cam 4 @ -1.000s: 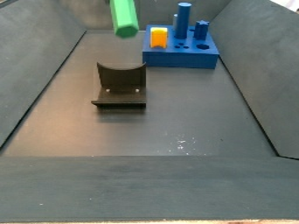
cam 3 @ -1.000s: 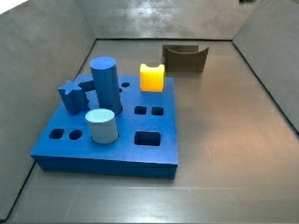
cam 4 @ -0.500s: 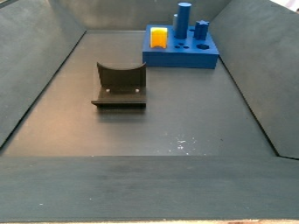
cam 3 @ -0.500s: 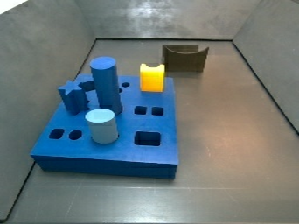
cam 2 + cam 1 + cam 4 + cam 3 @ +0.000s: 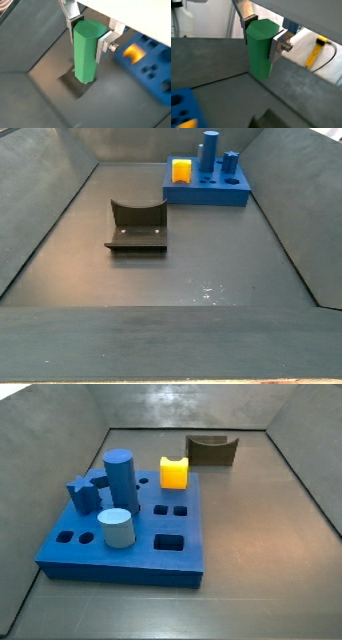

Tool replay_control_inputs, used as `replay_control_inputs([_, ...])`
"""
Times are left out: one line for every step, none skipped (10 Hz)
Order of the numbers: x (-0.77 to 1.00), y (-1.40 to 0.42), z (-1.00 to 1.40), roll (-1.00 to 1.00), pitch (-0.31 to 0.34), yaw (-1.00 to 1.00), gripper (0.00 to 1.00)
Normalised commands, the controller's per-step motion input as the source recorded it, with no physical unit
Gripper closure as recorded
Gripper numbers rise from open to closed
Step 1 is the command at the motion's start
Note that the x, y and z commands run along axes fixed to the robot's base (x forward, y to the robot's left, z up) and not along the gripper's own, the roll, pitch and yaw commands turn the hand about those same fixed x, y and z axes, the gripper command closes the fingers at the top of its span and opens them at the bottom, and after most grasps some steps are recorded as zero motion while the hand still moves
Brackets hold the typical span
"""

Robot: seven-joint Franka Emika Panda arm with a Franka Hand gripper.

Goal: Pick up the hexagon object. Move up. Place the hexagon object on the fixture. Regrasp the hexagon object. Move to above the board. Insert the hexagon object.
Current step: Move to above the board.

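Hexagon (image 5: pixel 87 50) hangs tilted, clamped in your hand (image 5: pixel 89 36), high above the fixture (image 5: pixel 138 225) (hand beyond both side views).

hexagon object (image 5: pixel 260 49): bright green, plain, as I see it in both wrist views
gripper (image 5: pixel 89 31): silver finger plates w/ dark pads, high up, out of both side views
board (image 5: pixel 80 554): blue; pegs blue too
block (image 5: pixel 174 472): yellow-orange, on board
fixture (image 5: pixel 136 227): dark olive-brown
floor (image 5: pixel 187 268): dark grey

The dark floor (image 5: pixel 254 534) carries the board (image 5: pixel 127 534) and, well apart, the fixture (image 5: pixel 211 450); the pincer (image 5: pixel 263 31) is aloft.
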Motion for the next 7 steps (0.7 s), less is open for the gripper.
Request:
replay_control_inputs([-0.47, -1.0, 0.11, -1.0, -0.156, -0.1, 1.0])
replay_control_inputs([-0.5, -1.0, 0.12, -1.0, -0.156, -0.11, 1.0])
replay_control_inputs([-0.53, -1.0, 0.12, -1.0, -0.163, -0.12, 1.0])
replay_control_inputs([-0.39, -0.66, 0.07, -1.0, -0.172, -0.12, 1.0])
replay_control_inputs([-0.27, -0.38, 0.04, -0.88, -0.154, -0.1, 1.0])
replay_control_inputs([-0.2, -0.25, 0.03, -0.73, -0.131, -0.08, 1.0])
replay_control_inputs([-0.12, -0.11, 0.02, -0.46, -0.082, -0.04, 1.0])
